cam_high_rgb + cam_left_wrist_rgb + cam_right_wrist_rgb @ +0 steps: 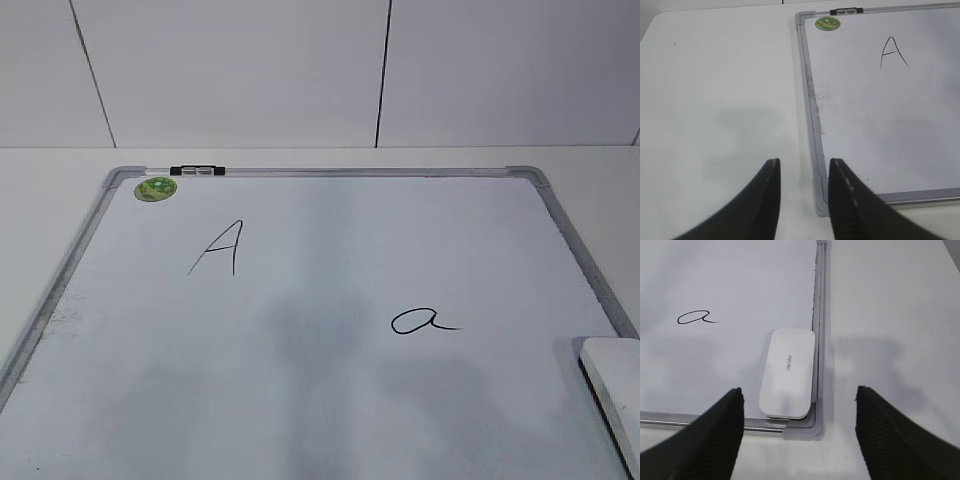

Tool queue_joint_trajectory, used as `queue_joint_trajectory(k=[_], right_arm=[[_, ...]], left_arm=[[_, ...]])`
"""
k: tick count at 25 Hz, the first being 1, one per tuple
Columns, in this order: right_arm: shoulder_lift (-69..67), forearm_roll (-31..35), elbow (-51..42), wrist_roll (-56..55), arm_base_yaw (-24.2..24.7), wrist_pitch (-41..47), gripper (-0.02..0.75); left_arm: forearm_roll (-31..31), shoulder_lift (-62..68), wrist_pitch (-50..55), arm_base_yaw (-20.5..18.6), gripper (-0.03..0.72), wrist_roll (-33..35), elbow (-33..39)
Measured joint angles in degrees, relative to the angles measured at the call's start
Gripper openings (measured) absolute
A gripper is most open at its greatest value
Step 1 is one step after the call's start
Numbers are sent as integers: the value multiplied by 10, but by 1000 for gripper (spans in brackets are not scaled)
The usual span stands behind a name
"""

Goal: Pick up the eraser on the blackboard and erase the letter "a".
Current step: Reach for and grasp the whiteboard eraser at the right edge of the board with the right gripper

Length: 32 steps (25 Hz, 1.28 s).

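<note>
Right wrist view shows the right gripper [800,425] spread wide and empty, its two dark fingers at the bottom of the frame flanking the eraser [788,372] without touching it. That white block lies flat in the lower middle of the frame, in the blackboard's [821,300] corner against the grey frame. Up and to the left, the letter "a" [696,317] is fully intact, so nothing is erased; by my reading, grasping, carrying and wiping all remain. In the left wrist view, the left gripper [804,172] hangs slightly parted, holding nothing, over the board's edge, with the capital "A" [892,51] at upper right.
</note>
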State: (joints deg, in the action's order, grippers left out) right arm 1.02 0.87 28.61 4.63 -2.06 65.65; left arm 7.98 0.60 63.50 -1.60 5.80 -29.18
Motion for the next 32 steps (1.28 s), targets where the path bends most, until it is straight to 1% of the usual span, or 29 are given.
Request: queue_joint_trajectory(k=[32], right_arm=[[0,0,0,0,0,0,558]], left_arm=[[0,0,0,0,245,0,0]])
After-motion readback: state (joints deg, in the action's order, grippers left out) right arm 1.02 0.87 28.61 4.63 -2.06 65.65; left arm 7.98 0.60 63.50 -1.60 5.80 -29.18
